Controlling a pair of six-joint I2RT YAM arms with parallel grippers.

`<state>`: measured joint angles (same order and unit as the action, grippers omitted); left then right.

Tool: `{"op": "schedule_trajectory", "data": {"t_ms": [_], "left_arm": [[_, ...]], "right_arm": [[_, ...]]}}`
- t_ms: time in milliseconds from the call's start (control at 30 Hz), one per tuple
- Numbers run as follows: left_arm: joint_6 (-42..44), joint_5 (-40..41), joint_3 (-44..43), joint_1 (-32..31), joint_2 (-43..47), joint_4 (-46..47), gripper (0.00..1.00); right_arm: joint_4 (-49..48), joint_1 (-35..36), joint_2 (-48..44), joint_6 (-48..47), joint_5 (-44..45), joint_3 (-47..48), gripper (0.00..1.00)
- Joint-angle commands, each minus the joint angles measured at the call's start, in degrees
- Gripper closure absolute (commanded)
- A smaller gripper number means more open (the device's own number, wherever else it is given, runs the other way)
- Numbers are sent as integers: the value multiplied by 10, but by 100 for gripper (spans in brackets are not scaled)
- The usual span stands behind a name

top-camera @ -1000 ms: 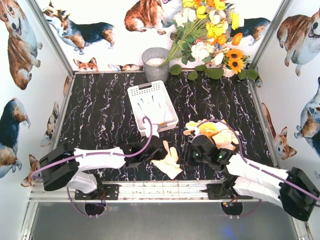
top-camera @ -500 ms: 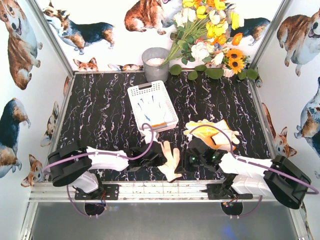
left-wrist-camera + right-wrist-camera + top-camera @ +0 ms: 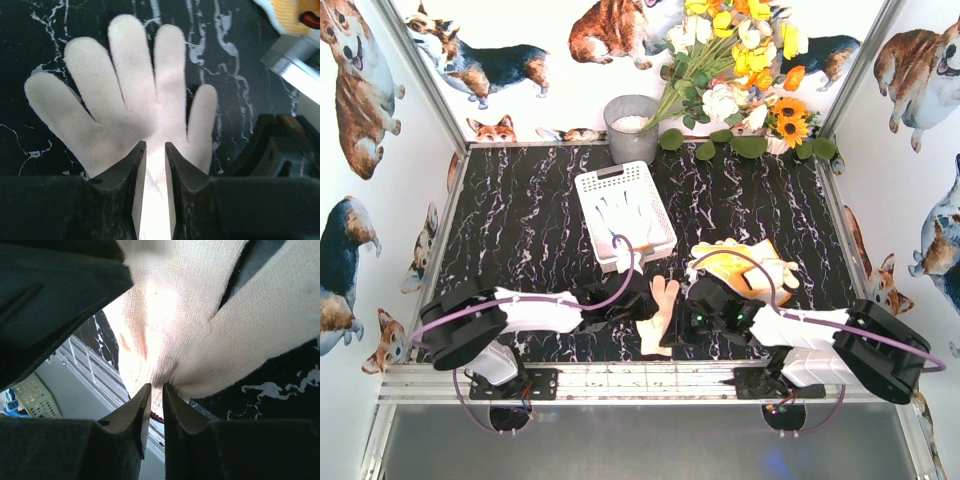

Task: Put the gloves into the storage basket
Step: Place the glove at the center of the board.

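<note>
A cream glove [image 3: 661, 301] lies flat between my two grippers near the table's front edge. My left gripper [image 3: 641, 303] is shut on its palm. In the left wrist view the glove [image 3: 125, 95] spreads its fingers beyond that gripper [image 3: 155, 145]. My right gripper [image 3: 677, 322] is shut on a pinched fold of the same glove [image 3: 200, 320], seen close in the right wrist view [image 3: 156, 386]. The white latticed storage basket [image 3: 597, 184] sits behind, with white gloves [image 3: 623, 213] inside. Yellow and cream gloves [image 3: 745, 265] lie in a pile to the right.
A grey round bucket [image 3: 631, 127] stands at the back behind the basket. A bunch of artificial flowers [image 3: 740, 70] fills the back right corner. Printed walls enclose the black marbled tabletop [image 3: 520, 230]. A metal rail [image 3: 650, 380] runs along the front edge.
The right gripper has moved slightly towards the front and shut on the cream glove. The glove, which lay flat in the left gripper, still lies flat, now between both grippers.
</note>
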<state>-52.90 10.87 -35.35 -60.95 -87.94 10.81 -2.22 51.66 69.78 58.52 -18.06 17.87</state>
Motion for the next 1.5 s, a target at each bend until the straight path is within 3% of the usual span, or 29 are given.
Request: {"op": "schedule_trajectory", "data": {"t_ms": [0,167,333,633,1100,1267,1467], "left_arm": [[29,-26,-19,1,54,-31,82],[19,-53,-12,0,94,-70,81],[-11,-72,15,-5,98,-49,84],[-39,-96,37,-7,40,40,86],[6,-70,35,15,-31,23,87],[29,-58,15,25,-32,-19,87],[25,-45,27,25,11,-40,86]], "right_arm": [[32,2,-52,-6,34,23,80],[144,2,-142,-26,78,44,77],[131,1,-180,-17,123,23,75],[57,0,-76,-11,127,38,76],[-12,-24,68,-23,101,54,79],[-2,-24,68,-29,97,66,78],[63,-28,9,-45,126,74,70]]}}
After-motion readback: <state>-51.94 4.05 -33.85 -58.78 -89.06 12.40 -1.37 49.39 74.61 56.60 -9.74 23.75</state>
